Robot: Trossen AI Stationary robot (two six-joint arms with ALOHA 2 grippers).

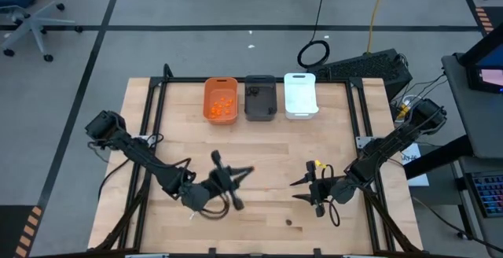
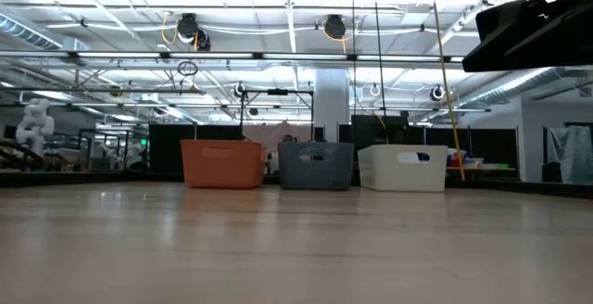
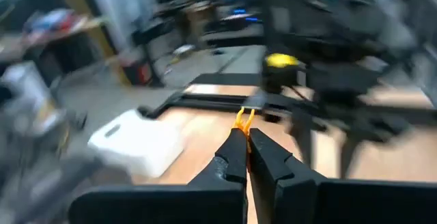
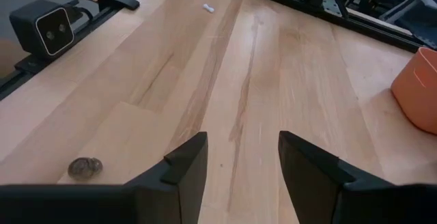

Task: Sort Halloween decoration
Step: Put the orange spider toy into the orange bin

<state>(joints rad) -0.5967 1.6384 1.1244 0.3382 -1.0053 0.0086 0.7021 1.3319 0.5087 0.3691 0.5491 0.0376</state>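
My left gripper [image 1: 248, 171] hovers over the middle of the table, shut on a tiny orange decoration piece [image 3: 244, 119]. My right gripper [image 1: 297, 190] stands open a little to its right, pointing toward the table's near left, with nothing between its fingers [image 4: 239, 162]. A dark lump [image 4: 85, 168] lies on the wood near the front edge [image 1: 289, 222]. A small white stick [image 4: 209, 7] lies farther left. The orange bin [image 1: 221, 99] holds several orange pieces. My left gripper pinches the orange piece [image 3: 244, 119] between its two fingertips [image 3: 235, 145]. The piece sticks out past the tips. The fingers lie about level, pointing toward the table's right side and the right arm. The piece is held clear of the table.
Orange, dark grey [image 1: 260, 97] and white [image 1: 300, 94] bins stand in a row at the far edge. They also show in the low view: orange bin [image 2: 222, 163], grey bin [image 2: 316, 165], white bin [image 2: 403, 168]. A small camera [image 4: 51, 27] sits at the near edge.
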